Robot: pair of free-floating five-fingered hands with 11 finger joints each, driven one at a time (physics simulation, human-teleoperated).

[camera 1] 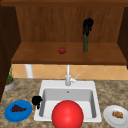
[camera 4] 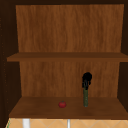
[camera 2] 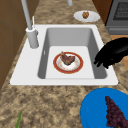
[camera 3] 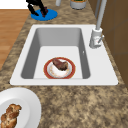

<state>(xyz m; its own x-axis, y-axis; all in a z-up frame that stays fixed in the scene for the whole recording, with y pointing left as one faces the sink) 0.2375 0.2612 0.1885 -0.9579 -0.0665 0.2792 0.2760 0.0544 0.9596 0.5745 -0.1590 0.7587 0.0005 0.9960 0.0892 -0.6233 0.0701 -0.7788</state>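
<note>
Upper view: right hand (camera 4: 86,79) curls round the top of a slim green bottle (camera 4: 85,98) standing upright on the cabinet shelf (camera 4: 37,110), right of a tomato (camera 4: 62,104). It looks rigid, smooth, tippy, probably slippery; grip lower down. Left hand (camera 1: 37,100) hangs curled near the sink (camera 1: 42,86).

We're looking at a thin dark green bottle (camera 1: 85,44) standing upright on the lower cabinet shelf (camera 1: 37,53), toward its right half, with the right hand (camera 1: 88,25) curled around its top. A small red tomato (camera 1: 62,50) sits on that shelf, well left of it.
</note>
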